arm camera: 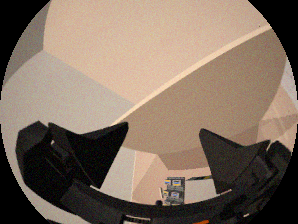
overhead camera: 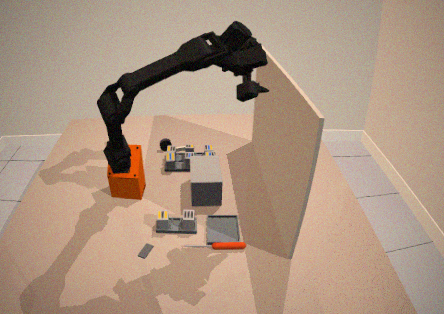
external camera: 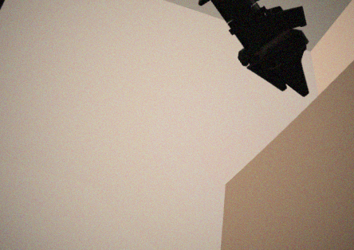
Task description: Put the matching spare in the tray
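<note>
Presently, fingers: gripper (overhead camera: 256, 89) stood wide, empty, high beside the panel (overhead camera: 285, 150).
Spares (overhead camera: 175, 223): likely light, rigid; grip the body's sides.

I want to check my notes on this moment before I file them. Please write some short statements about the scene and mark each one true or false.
1. The pincer is open and holds nothing. True.
2. The pincer is down at the tray, placing a spare. False: it is high up, near the top edge of the tall panel.
3. The orange-handled screwdriver lies in front of the tray. True.
4. The arm stands on a blue base. False: the base is orange.
5. The grey box lies inside the tray. False: it stands on the table behind the tray.
</note>
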Tool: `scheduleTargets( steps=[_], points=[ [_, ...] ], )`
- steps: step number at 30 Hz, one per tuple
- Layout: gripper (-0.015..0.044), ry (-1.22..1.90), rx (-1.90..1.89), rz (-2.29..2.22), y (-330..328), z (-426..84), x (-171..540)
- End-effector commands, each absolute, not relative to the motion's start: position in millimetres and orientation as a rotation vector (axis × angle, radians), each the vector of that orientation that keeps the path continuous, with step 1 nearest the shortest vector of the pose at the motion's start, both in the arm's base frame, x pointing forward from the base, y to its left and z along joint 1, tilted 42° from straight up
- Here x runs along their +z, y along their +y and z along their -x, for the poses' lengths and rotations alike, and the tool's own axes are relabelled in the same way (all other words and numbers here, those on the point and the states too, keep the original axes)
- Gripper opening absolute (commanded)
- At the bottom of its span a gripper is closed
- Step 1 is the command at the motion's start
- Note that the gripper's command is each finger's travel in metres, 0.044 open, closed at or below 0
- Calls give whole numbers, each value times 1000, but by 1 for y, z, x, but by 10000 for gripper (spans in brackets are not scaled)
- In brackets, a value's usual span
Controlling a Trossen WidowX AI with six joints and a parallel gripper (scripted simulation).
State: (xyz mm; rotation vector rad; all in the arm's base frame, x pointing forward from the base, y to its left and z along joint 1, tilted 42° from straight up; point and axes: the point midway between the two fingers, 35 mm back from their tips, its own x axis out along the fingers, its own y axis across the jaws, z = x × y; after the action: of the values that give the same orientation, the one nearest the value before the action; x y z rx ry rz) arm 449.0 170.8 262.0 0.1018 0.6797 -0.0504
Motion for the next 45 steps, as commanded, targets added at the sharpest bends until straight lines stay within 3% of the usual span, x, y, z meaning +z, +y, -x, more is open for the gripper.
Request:
scheduleTargets(
  steps=[1, 13, 37, 45],
  points=[
    [440, 918, -200, 36, 149, -444, 189],
    [440, 1528, -554, 559, 77, -380, 62],
    [440, 1541, -547, 579, 78, -378, 59],
    [440, 1688, -80, 970, 150, -319, -12]
  ],
)
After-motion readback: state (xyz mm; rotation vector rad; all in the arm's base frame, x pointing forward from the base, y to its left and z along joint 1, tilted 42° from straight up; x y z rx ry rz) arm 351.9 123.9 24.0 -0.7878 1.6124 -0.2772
